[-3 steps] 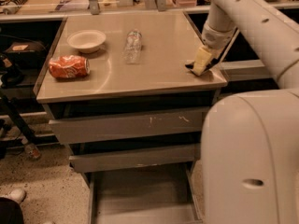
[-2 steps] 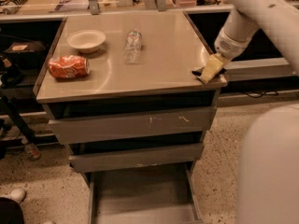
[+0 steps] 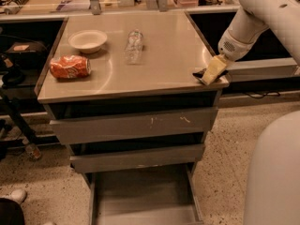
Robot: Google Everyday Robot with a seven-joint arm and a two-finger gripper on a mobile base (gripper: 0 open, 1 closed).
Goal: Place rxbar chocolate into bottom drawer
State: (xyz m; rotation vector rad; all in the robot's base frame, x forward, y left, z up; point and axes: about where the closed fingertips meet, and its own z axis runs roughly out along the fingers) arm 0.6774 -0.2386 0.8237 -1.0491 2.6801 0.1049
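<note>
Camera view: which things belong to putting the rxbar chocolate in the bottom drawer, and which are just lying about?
Job in hand:
rxbar chocolate, at the right front corner of the counter
hand, at that corner, over the bar
bottom drawer, pulled open

Lying about, further left on the counter:
white bowl
clear bottle, on its side
crushed orange can

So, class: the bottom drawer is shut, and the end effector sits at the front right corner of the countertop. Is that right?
Not quite. The camera view shows the bottom drawer pulled open, its grey floor exposed. The end effector does sit at the front right corner of the countertop.
</note>
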